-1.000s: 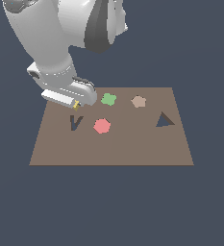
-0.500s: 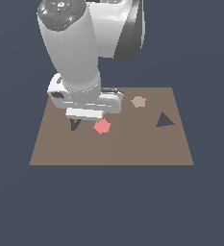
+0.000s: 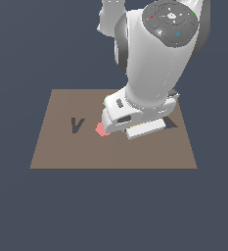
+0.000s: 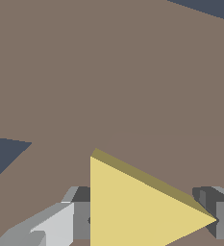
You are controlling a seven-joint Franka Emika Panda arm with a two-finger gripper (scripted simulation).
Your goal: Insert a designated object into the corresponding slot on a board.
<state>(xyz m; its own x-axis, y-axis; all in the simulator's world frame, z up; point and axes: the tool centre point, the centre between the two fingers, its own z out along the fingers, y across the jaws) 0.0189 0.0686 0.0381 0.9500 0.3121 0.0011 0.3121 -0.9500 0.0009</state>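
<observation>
While the yellow triangular block (image 4: 137, 206) is pinched between the fingers of the gripper (image 4: 147, 218), as the wrist view shows, the pick-up can be judged done and the insertion not yet done; the block is held above bare brown board (image 3: 57, 147), not in any cut-out; in the exterior view the triangular slot (image 3: 173, 122) is mostly hidden behind the arm, near the board's right side; the red hexagon (image 3: 101, 129) and V-shaped cut-out (image 3: 76, 125) lie apart; alignment and lowering remain.
</observation>
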